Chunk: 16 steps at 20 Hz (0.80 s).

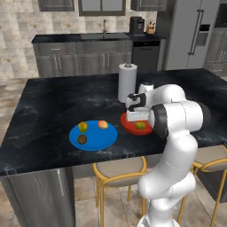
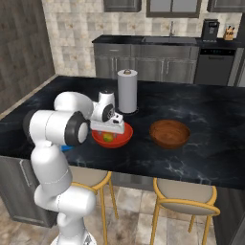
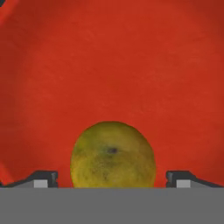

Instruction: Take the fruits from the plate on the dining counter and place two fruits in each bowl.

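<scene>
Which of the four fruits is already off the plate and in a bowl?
The yellow-green fruit: it lies in the red bowl below the open end effector. The other three sit on the blue plate.

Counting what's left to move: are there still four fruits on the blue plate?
No, the blue plate holds three fruits; a yellow-green one lies in the red bowl.

On the black white-veined dining counter [image 1: 44, 106] you have the flat blue plate [image 1: 98, 138] near the front edge, carrying three fruits: an olive-yellow fruit [image 1: 82, 127] at its back left, a peach-orange fruit [image 1: 102, 124] at its back right, a dark brown fruit [image 1: 82, 139] toward the front. Just right of it, the glossy red bowl [image 2: 122, 139] holds the yellow-green fruit [image 3: 113, 155]. The dark brown bowl [image 2: 169, 133] sits upright farther right.
</scene>
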### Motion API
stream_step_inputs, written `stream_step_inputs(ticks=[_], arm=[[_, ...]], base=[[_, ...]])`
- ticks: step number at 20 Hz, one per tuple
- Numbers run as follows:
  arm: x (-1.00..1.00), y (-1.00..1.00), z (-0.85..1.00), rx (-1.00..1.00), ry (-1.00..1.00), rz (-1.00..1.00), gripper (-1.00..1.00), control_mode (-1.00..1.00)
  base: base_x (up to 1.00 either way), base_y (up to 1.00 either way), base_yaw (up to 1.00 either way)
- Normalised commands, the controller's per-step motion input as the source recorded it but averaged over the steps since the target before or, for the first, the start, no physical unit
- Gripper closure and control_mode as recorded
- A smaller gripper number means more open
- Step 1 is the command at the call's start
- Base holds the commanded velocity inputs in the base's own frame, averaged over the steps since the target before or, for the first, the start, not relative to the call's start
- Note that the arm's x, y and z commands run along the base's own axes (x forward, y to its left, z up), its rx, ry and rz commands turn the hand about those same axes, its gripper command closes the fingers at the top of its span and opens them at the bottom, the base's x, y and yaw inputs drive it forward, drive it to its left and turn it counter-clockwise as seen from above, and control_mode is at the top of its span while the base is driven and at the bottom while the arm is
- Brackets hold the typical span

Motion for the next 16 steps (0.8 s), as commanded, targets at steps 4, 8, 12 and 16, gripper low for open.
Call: stream_step_inputs(ticks=[4, 8, 12, 16], arm=[[-0.11, 0.09, 0.5, -0.01, -0.01, -0.01, -1.0, -1.0], [-0.32, 0.57, 0.7, -0.03, -0.02, -0.04, -1.0, -1.0], [-0.39, 0.83, 0.71, -0.03, 0.0, -0.01, -1.0, -1.0], [-0.49, 0.99, 0.29, -0.01, 0.0, 0.0, -1.0, -1.0]], base=[[0.0, 0.0, 0.0], [0.0, 0.0, 0.0], [0.0, 0.0, 0.0], [0.0, 0.0, 0.0]])
